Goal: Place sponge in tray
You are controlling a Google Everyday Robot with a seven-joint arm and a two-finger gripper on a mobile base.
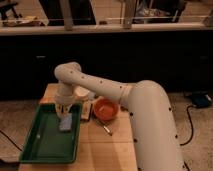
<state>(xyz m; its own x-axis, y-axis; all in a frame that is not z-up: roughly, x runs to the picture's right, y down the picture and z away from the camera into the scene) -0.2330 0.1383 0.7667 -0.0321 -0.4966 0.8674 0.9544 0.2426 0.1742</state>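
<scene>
Probably the soft, light sponge [65, 123] is in or just above the tray under the hand, whose finger state cannot be told, and it is best pinched across its narrow sides.

Sponge [65, 123]: small rectangular block, pale blue-grey, soft-looking. Is in or over the far part of the tray, right of its middle and near the right rim; whether it rests on the tray's bottom or hangs above it cannot be told. Long side runs roughly near to far. The gripper [64, 113] stands directly above its far end; whether the two touch cannot be told.

Tray [46, 145]: large rectangular plastic tray, dark green, with a raised rim and a shallow flat bottom. Sits level on the left part of the wooden table, long side running near to far, its left rim along the table's left edge. Is under the sponge.
</scene>
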